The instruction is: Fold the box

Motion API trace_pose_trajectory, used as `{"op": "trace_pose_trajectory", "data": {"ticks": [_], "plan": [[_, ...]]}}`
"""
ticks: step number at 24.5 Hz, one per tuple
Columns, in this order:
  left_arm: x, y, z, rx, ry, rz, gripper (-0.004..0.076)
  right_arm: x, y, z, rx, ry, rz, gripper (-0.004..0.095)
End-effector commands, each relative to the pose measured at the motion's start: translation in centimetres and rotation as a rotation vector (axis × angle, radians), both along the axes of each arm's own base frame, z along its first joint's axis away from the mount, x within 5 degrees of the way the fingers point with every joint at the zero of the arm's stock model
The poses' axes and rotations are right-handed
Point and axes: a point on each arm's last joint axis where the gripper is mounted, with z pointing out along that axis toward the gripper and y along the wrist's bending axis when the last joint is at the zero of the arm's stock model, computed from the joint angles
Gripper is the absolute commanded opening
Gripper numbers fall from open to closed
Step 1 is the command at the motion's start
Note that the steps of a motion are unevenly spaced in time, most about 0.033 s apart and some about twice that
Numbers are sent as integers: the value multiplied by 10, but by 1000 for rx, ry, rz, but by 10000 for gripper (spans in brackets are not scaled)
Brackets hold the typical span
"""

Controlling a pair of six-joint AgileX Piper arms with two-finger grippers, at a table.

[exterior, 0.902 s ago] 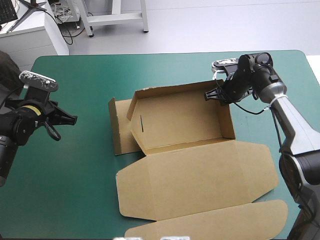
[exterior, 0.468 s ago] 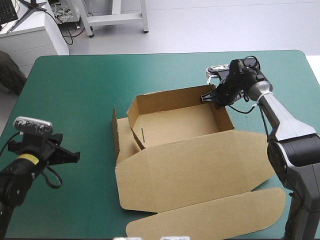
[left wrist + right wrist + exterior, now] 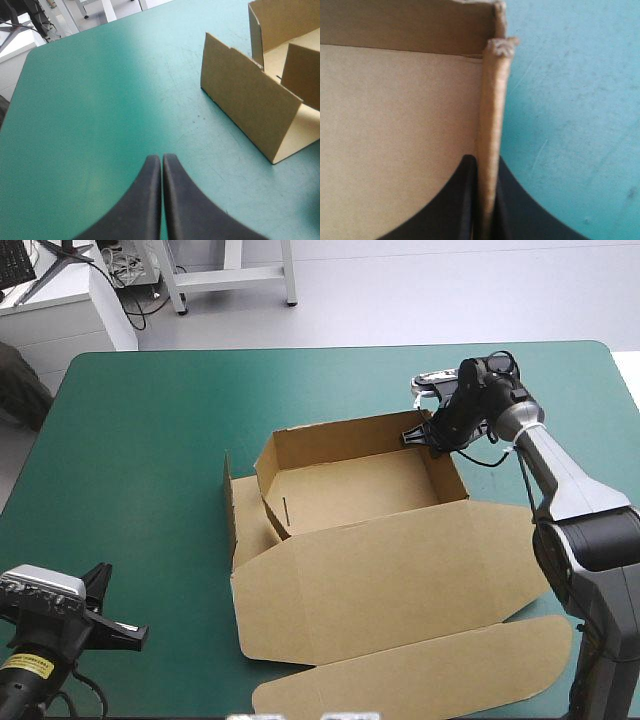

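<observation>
The surface (image 3: 150,440), under its teal-green cover, fills most of the high view. The brown box (image 3: 350,490) sits right of its middle. It is an open tray with the far, left and right walls raised. Its lid (image 3: 400,580) lies flat toward the near edge, and the lid's outermost flap runs close to the bottom edge of the high view.

Just outside the tray's left wall a loose side panel (image 3: 245,95) stands upright on the surface. From the left wrist view it screens most of the tray's inside, and the box is cut off at the side there.

The right tool (image 3: 415,435) is at the tray's far right corner. Its black fingers are pressed almost together on the right wall (image 3: 492,100), one inside the tray and one outside. The stretch of wall between them is seen edge-on, and the wall's top end at the corner looks frayed.

The left tool (image 3: 120,635) is at the near left corner of the surface, well apart from the box. Its arm is mostly cut off by the high view's edge. In its own wrist view its fingers (image 3: 150,200) meet in a pointed arch over bare cover, holding nothing.
</observation>
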Motion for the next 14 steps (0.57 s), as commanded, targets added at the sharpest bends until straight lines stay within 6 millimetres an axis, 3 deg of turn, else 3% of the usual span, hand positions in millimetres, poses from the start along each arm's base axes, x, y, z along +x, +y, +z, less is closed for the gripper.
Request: {"op": "trace_pose_trajectory", "data": {"ticks": [1,6,10,14], "plan": [[2,-6,10,-104,-84,-38,-7,-5,2,15,-22,20,63,153],[3,-9,5,-51,-87,-120,-8,-2,3,47,4,-84,62,409],[2,-10,4,-21,-86,-154,-8,-5,1,71,13,-155,54,436],[2,-9,4,-50,-79,-140,-10,-28,-9,118,1,-275,29,436]]}}
